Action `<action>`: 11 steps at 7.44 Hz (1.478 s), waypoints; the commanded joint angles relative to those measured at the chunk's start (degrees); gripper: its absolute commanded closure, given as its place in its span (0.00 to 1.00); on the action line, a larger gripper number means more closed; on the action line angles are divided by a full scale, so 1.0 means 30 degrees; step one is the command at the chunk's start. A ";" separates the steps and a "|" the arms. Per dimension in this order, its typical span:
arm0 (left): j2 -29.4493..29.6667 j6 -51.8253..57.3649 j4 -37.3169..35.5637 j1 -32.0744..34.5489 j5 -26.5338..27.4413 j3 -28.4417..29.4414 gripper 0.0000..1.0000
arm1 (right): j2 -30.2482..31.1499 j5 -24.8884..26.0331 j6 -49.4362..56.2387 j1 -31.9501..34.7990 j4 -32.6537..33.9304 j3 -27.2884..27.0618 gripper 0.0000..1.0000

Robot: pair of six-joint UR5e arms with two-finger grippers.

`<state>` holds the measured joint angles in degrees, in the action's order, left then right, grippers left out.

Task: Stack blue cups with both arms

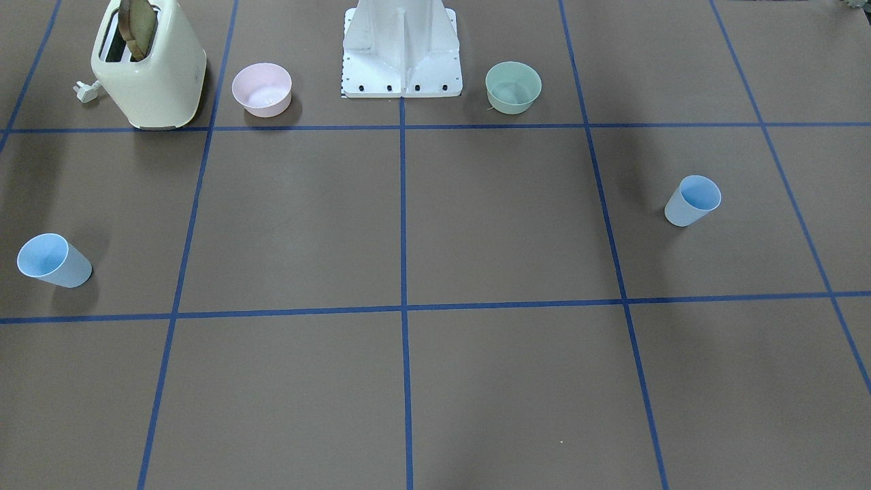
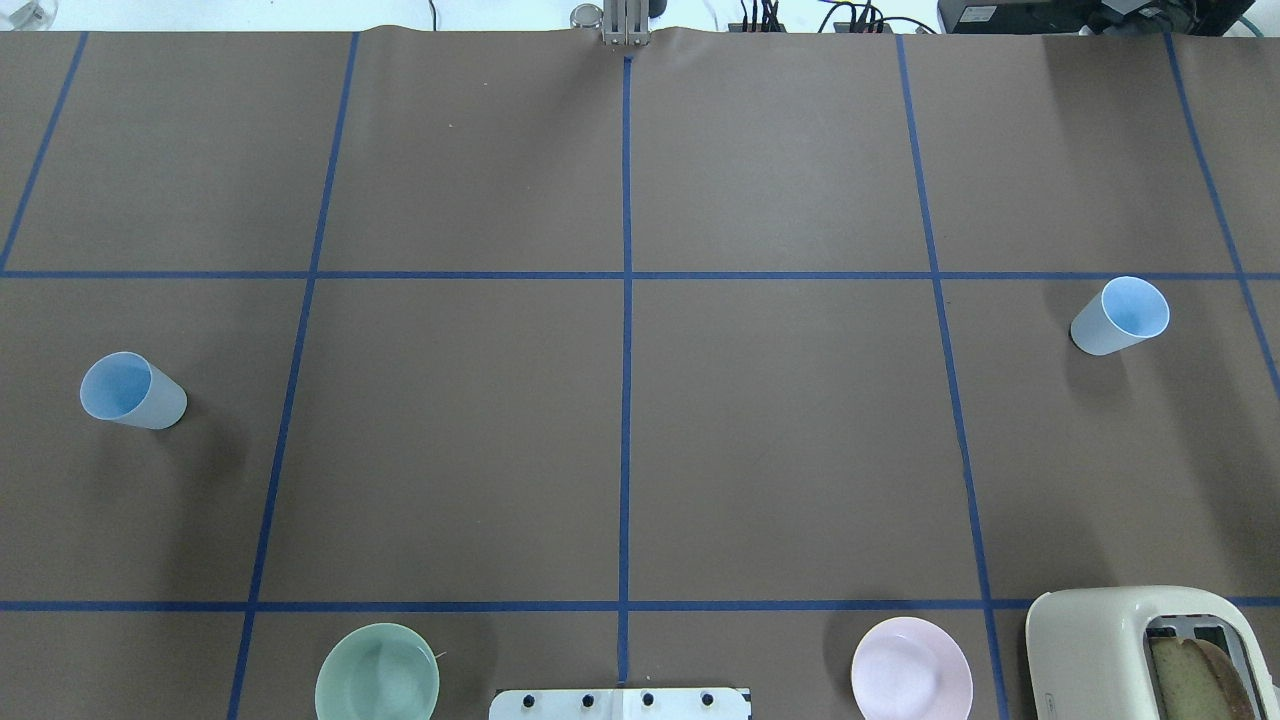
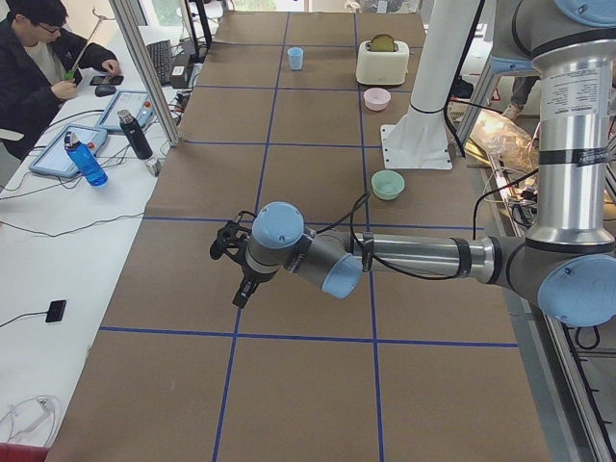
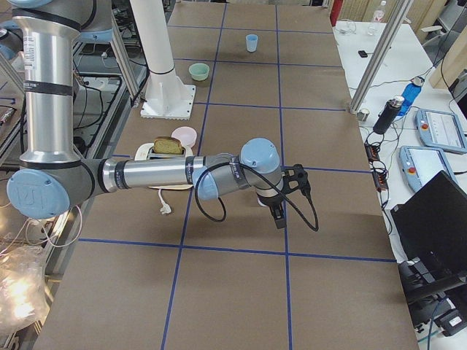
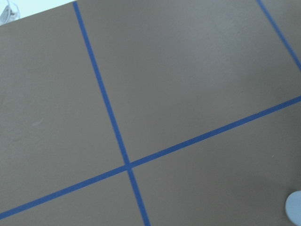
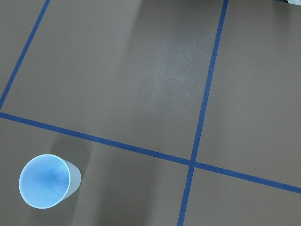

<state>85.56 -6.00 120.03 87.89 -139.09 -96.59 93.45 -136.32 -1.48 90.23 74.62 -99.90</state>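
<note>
Two light-blue cups stand upright, far apart. One is at the robot's left side (image 2: 132, 391) (image 1: 693, 200) (image 4: 252, 42), and a sliver of it shows at the left wrist view's lower right edge (image 5: 295, 209). The other is at the right side (image 2: 1120, 316) (image 1: 53, 260) (image 3: 295, 59) and shows in the right wrist view's lower left (image 6: 47, 181). The left gripper (image 3: 241, 294) and the right gripper (image 4: 277, 215) show only in the side views, held above the table. Both are open. Neither touches a cup.
A green bowl (image 2: 377, 672) and a pink bowl (image 2: 911, 668) flank the white base stand (image 1: 401, 47). A cream toaster (image 2: 1140, 650) with a slice of bread stands beside the pink bowl. An operator (image 3: 38, 67) sits at a side desk.
</note>
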 commanded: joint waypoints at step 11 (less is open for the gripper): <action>-0.2036 -1.0774 0.3143 -1.1513 0.7046 -0.2167 1.00 | 0.0811 0.0117 0.0053 -0.0136 -0.0438 0.0018 0.00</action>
<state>79.61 -38.42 129.37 53.48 -118.00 -103.10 95.87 -136.01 -1.32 89.84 73.30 -99.85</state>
